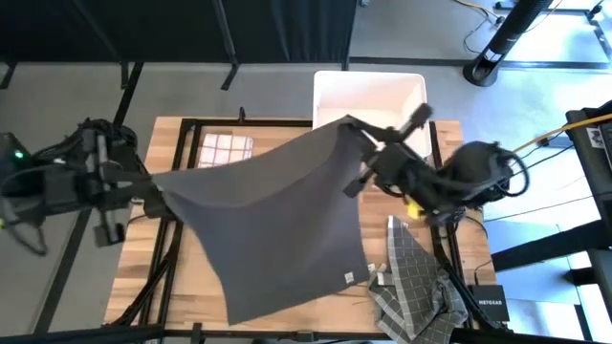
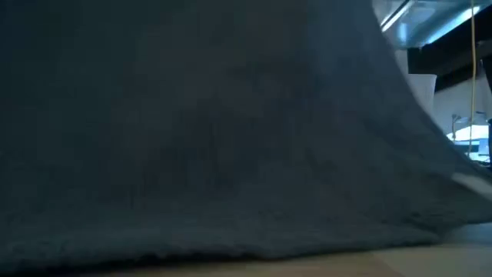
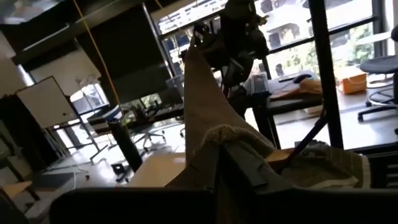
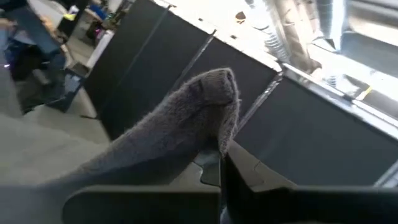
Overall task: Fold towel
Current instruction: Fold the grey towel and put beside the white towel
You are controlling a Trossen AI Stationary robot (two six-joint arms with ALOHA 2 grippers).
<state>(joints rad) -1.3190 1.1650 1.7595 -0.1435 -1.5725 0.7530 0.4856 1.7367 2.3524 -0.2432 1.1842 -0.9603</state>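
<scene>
A dark grey towel (image 1: pixel 268 220) is held up over the wooden table (image 1: pixel 143 287), spread between my two grippers. My left gripper (image 1: pixel 159 195) is shut on its left top corner, and my right gripper (image 1: pixel 356 134) is shut on its far right top corner. In the low view the towel (image 2: pixel 200 131) fills nearly the whole picture, and its lower hem (image 2: pixel 231 250) reaches the tabletop. The left wrist view looks along the towel's top edge (image 3: pixel 202 93) to the right gripper (image 3: pixel 225 38). My left gripper pinches the towel's left top corner (image 3: pixel 231 138) between its two fingers, which come in level from the table's left. A bunched bit of cloth sticks out past the fingers. The top edge runs nearly straight from here to the other gripper. My right gripper pinches the towel's other top corner (image 4: pixel 219 127) between its two fingers, which come in about level from the table's right. The corner's tip (image 4: pixel 214 84) stands up past the fingers. The cloth falls away below the hold toward the table.
A white bin (image 1: pixel 368 91) stands at the table's far edge behind the towel. A white checked cloth (image 1: pixel 226 148) lies at the far left. Grey patterned cloths (image 1: pixel 411 277) are piled at the near right, beside a dark box (image 1: pixel 484 302).
</scene>
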